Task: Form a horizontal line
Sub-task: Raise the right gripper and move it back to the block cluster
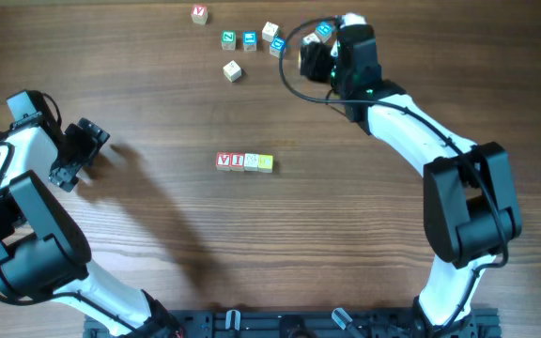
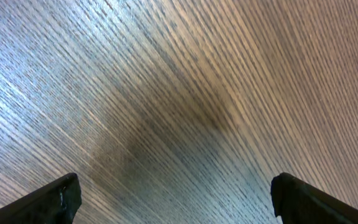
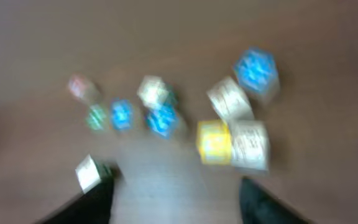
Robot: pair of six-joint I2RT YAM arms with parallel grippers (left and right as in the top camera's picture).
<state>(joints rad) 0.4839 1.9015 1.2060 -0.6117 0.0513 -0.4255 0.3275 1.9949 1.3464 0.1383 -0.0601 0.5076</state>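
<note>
Spanning every view, brown wood-grain table [image 1: 346, 235]; left pincer [image 2: 176, 199] spread wide, right pincer [image 3: 179, 199] only partly open.

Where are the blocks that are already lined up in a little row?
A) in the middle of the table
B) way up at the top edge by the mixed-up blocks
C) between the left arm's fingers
A: the row of blocks sits side by side in the middle of the table, well below the loose blocks scattered near the top edge. The left wrist view shows only bare wood.
</note>
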